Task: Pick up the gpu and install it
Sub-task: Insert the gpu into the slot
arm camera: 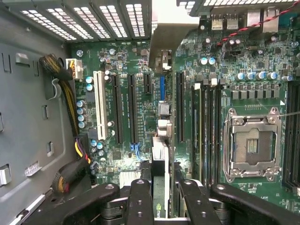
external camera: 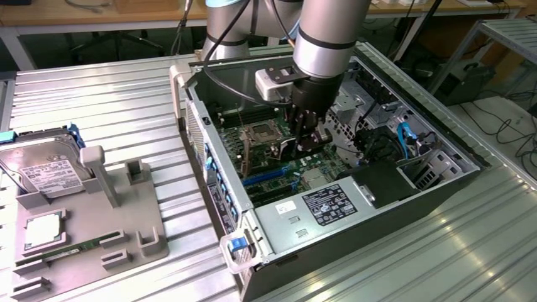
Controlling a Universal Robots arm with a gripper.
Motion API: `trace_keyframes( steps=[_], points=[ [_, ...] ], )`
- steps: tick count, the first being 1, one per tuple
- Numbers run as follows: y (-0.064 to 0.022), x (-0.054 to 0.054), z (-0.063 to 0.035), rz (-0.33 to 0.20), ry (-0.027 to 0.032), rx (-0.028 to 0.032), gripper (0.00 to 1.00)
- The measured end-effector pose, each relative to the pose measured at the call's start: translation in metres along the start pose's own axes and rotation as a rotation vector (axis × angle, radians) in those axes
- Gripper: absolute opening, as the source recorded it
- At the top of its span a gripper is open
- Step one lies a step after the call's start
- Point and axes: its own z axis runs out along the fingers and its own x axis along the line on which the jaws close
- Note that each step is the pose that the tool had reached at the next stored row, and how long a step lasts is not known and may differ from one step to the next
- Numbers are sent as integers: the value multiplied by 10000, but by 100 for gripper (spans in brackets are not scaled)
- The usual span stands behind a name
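Inside the computer case (external camera: pixel 277 220), the gpu (arm camera: pixel 160 154) in the hand (arm camera: pixel 161 197)

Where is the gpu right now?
The gpu is edge-on in the pincer, inside the open computer case, held over the motherboard's slots beside the empty CPU socket.

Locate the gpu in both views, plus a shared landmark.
Exterior view: the gpu stands on edge in the gripper, low inside the open case, over the motherboard's slots.
Wrist view: gpu seen edge-on between the fingers, above the slots.
Shared landmark: the empty CPU socket.
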Motion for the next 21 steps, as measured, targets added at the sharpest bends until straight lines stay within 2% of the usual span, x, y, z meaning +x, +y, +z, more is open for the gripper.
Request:
trace_keyframes(
  steps=[3,4,5,12,14,16,21],
  points=[
    [1,0,5,-6,12,-272,27],
    [1,0,9,-8,14,-337,27],
    [2,0,17,-8,15,-378,27],
    [3,-1,51,-11,14,-394,27],
    [3,-1,70,-29,15,-430,27],
    [6,-2,101,-192,14,-496,27],
    [13,-8,162,-224,12,-507,27]
  ],
)
